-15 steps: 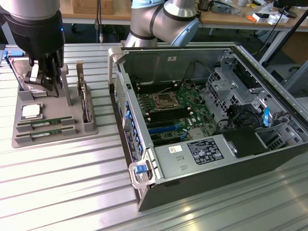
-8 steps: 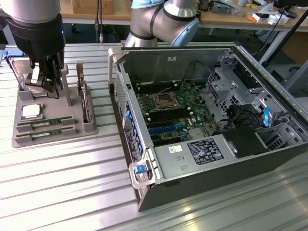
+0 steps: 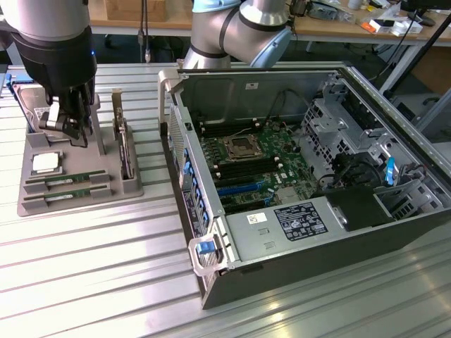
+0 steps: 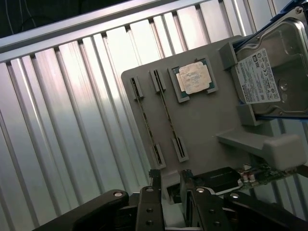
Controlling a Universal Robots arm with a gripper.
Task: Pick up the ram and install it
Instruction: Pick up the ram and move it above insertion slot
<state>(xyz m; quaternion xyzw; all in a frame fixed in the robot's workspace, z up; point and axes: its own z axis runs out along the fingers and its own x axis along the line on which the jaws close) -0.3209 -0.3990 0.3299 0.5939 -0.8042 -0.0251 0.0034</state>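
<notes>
Two ram sticks stand on edge in the slots of a grey parts tray (image 3: pixel 77 204), the nearer ram (image 3: pixel 67 194) beside the other ram (image 3: pixel 68 179). From the wrist they appear as thin lines, one ram (image 4: pixel 147 121) beside the other ram (image 4: pixel 168 114). My gripper (image 3: pixel 68 134) hangs above the tray's back part, clear of both sticks. In the wrist view the gripper (image 4: pixel 169 188) is open, with nothing between its fingers (image 4: pixel 153 192).
The tray also carries a square silver processor (image 3: pixel 44 163), a hard drive (image 4: pixel 269 72) and an upright card (image 3: pixel 125 149). At the exterior view's right lies an open computer case (image 3: pixel 211 282) with its motherboard (image 3: pixel 246 165) and memory slots exposed. A ribbed metal table (image 3: pixel 91 274) lies underneath.
</notes>
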